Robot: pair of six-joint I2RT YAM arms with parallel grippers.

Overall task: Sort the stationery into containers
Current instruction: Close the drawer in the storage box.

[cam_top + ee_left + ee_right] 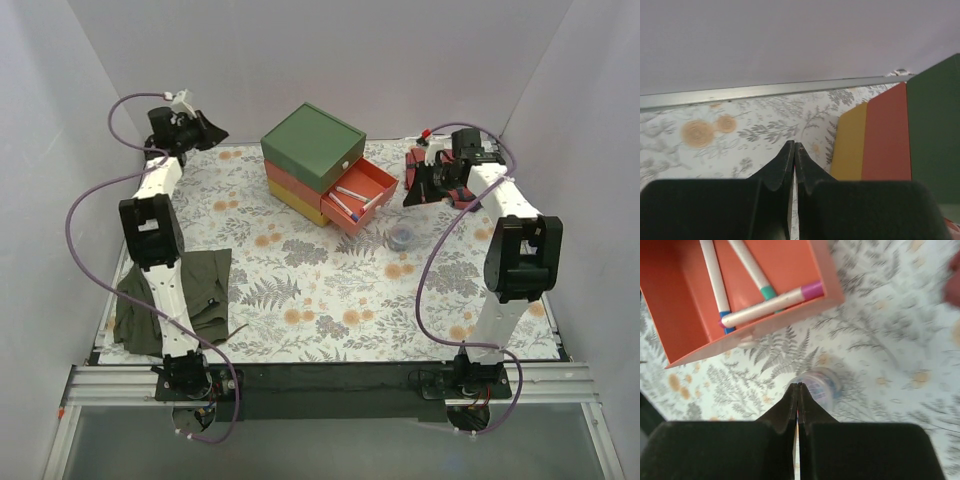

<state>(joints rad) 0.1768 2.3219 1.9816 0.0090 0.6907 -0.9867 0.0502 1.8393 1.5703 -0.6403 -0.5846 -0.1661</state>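
Observation:
The stacked drawer box point(312, 160) stands at the back middle, green on top, red in the middle, yellow below. The red drawer point(358, 195) is pulled out and holds three pens point(350, 198); they also show in the right wrist view point(765, 305). A small round grey piece point(401, 237) lies on the floral mat right of the drawer, and it shows in the right wrist view point(821, 385). My right gripper point(412, 190) point(798, 386) is shut and empty, raised above the mat near the round piece. My left gripper point(215, 132) point(794, 145) is shut and empty at the back left, left of the box point(890, 135).
An olive cloth point(180, 295) lies under the left arm at the mat's left edge. A red cloth point(420, 160) lies behind the right gripper. Purple cables point(440, 250) loop from both arms. White walls close in the back and sides.

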